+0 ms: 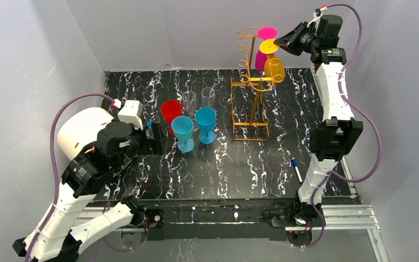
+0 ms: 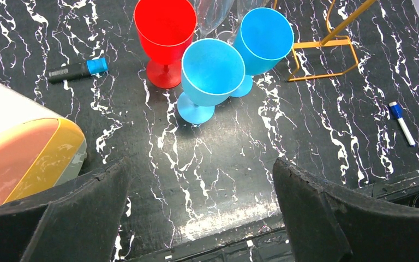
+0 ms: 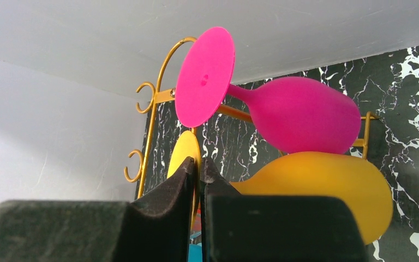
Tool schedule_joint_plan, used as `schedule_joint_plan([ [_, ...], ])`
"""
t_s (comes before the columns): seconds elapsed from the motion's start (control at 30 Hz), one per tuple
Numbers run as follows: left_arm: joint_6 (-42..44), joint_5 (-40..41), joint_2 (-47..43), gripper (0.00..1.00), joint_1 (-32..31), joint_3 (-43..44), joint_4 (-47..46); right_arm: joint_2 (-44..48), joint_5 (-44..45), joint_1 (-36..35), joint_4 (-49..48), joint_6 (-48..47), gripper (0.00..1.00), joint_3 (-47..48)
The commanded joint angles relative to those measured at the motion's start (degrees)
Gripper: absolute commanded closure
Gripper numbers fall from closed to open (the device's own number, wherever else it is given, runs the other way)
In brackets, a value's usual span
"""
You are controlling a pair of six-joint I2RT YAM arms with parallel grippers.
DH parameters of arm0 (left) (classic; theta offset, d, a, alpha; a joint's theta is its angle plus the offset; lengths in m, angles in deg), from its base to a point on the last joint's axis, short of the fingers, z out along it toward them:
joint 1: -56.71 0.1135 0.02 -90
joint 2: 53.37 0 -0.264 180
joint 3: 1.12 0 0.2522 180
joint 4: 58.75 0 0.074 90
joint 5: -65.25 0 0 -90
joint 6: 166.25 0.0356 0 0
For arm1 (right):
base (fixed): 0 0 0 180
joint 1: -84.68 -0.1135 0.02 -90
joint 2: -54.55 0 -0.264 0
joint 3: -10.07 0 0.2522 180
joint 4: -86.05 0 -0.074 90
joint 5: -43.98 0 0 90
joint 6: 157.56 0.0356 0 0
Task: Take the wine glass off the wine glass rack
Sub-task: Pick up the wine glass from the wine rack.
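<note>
The gold wire wine glass rack [image 1: 251,109] stands at the back of the table, with its hooks [image 3: 151,125] near the wall. Two wine glasses hang on it upside down: a pink one [image 3: 305,114] above and a yellow one [image 3: 327,185] below. My right gripper [image 3: 199,162] is up at the rack's top [image 1: 285,42], its jaws pinched on the edge of the yellow wine glass's round foot [image 3: 184,150]. My left gripper [image 2: 202,213] hangs open over the table's near left part [image 1: 155,139], holding nothing.
A red glass [image 1: 171,111], two blue glasses [image 1: 184,131] [image 1: 205,121] and two clear glasses [image 1: 190,101] stand left of the rack. A blue-capped marker [image 2: 79,69] lies near the red glass and a pen [image 1: 296,169] lies at the right. A white and yellow cylinder [image 2: 22,147] sits at the left.
</note>
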Motion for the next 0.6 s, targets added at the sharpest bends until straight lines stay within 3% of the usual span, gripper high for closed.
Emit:
schedule_joint_plan([
  [0.0, -0.5, 0.4, 0.01, 0.02, -0.04, 1.52, 0.38, 0.98, 0.85, -0.14, 1.19, -0.13, 0.92, 2.53],
  [0.1, -0.58, 0.24, 0.0, 0.02, -0.1, 1.5, 0.17, 1.57, 0.98, -0.14, 0.28, 0.79, 0.99, 2.34],
  [0.57, -0.84, -0.27, 0.3, 0.02, -0.04, 1.92, 0.6, 4.37, 1.13, -0.06, -11.02, 10.37, 0.99, -3.0],
])
